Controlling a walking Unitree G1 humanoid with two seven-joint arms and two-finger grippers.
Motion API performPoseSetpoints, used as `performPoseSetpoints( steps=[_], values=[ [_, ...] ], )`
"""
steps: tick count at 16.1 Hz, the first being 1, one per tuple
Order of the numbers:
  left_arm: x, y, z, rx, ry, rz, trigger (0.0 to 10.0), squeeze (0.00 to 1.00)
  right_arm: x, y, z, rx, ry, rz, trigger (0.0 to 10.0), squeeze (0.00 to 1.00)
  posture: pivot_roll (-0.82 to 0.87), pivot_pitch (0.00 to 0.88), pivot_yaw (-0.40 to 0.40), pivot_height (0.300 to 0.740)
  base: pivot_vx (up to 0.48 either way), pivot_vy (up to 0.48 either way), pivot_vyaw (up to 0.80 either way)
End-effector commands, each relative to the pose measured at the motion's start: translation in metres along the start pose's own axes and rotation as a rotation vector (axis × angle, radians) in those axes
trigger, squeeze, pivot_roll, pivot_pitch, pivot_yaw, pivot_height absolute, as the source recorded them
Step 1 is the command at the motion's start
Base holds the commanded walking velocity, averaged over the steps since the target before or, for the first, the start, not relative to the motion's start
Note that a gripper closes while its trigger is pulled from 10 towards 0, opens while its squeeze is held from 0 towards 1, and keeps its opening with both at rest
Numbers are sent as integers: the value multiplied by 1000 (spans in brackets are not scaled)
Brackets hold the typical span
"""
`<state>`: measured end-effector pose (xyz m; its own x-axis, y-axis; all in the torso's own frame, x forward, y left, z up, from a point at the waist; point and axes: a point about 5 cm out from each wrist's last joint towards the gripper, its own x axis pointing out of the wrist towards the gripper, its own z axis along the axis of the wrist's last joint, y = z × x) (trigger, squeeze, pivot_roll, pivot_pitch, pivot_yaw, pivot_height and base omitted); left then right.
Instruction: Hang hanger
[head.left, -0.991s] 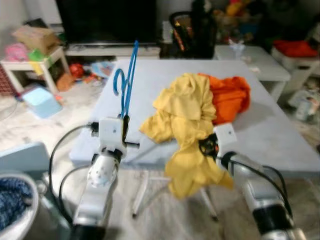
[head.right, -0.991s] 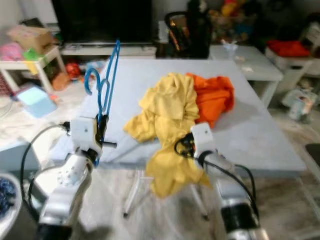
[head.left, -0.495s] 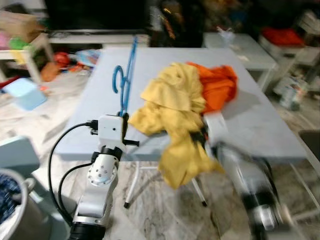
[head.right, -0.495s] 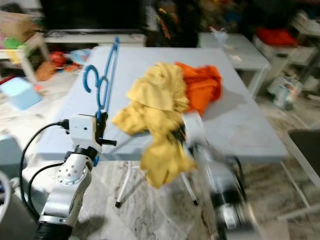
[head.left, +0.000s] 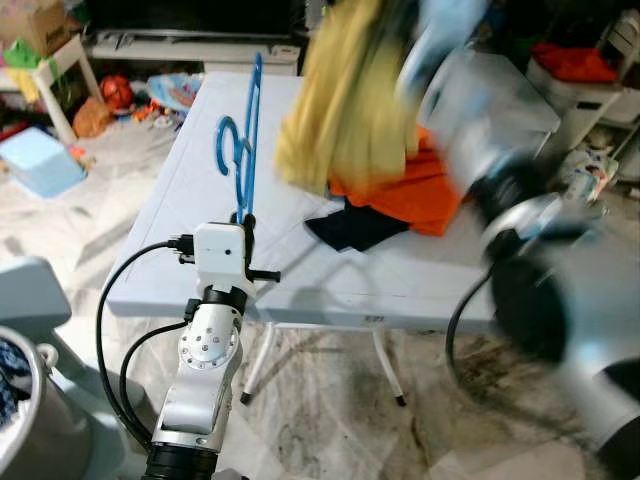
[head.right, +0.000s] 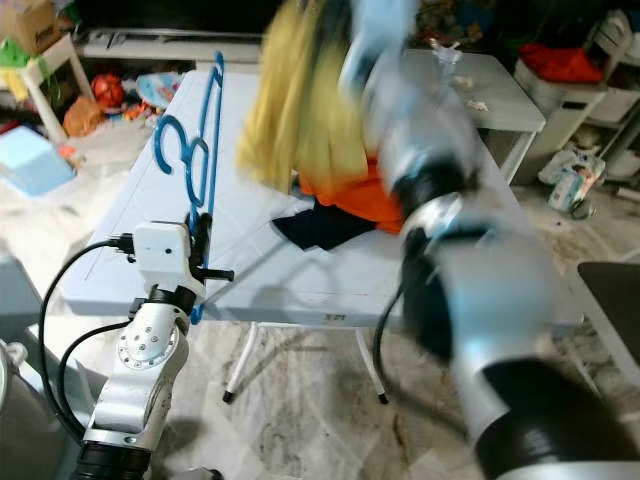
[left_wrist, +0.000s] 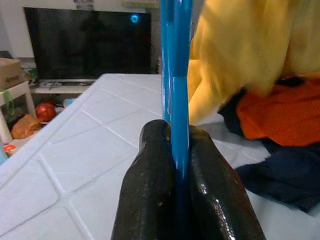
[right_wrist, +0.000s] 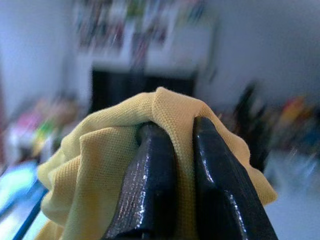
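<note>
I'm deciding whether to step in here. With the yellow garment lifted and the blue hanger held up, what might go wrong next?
1. The right gripper pinches only a small fold of the yellow knit garment; it may slip free.
2. The hanging cloth could drag the orange garment or the dark garment along the grey folding table.
3. The left gripper grips the thin blue plastic hanger at one end; it may twist.

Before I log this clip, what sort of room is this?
Most likely a lived-in living room: a large television on a low stand, toys on the floor, and a folding table with clothes.
</note>
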<state>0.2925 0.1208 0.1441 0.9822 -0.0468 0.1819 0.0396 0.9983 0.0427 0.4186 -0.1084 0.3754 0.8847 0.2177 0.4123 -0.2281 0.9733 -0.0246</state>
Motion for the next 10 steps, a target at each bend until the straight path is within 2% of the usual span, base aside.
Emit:
performPoseSetpoints(
  steps=[1, 2, 3, 4, 5, 6, 8, 9, 10],
  values=[
    [0, 5, -6, 20, 31, 33, 10000, 0, 1, -12, 16, -15, -74, -61, 0, 0, -19, 0, -127, 740, 0, 0, 0],
    [0, 4, -6, 18, 31, 35, 10000, 0, -2, -15, 2, -55, -20, -70, 10000, 0, -20, 0, -129, 740, 0, 0, 0],
    [-1, 2, -6, 12, 30, 30, 10000, 0, -13, -16, -39, -167, 140, -29, 10000, 0, -19, 0, -127, 740, 0, 0, 0],
    [-1, 0, -7, 9, 31, 18, 10000, 0, -31, -19, -83, -227, 302, 14, 10000, 1000, -20, 0, -122, 740, 0, 0, 0],
    [-2, -1, -7, 11, 31, 13, 10000, 0, -39, -23, -95, -232, 345, 15, 10000, 1000, -18, 0, -118, 740, 0, 0, 0],
    [-2, -1, -7, 14, 34, 5, 10000, 0, -56, -31, -122, -297, 449, 12, 10000, 1000, -23, 0, -108, 740, 0, 0, 0],
    [-2, 0, -9, 18, 42, -1, 10000, 0, -71, -41, -140, -326, 520, -12, 10000, 1000, -26, 0, -101, 740, 0, 0, 0],
    [-1, -1, -11, 21, 50, -20, 10000, 0, -86, -55, -153, -336, 553, -60, 10000, 1000, -41, 0, -75, 740, 0, 0, 0],
    [-1, -2, -11, 21, 50, -27, 10000, 0, -89, -57, -155, -326, 558, -51, 10000, 1000, -44, 0, -68, 740, 0, 0, 0]
  ],
)
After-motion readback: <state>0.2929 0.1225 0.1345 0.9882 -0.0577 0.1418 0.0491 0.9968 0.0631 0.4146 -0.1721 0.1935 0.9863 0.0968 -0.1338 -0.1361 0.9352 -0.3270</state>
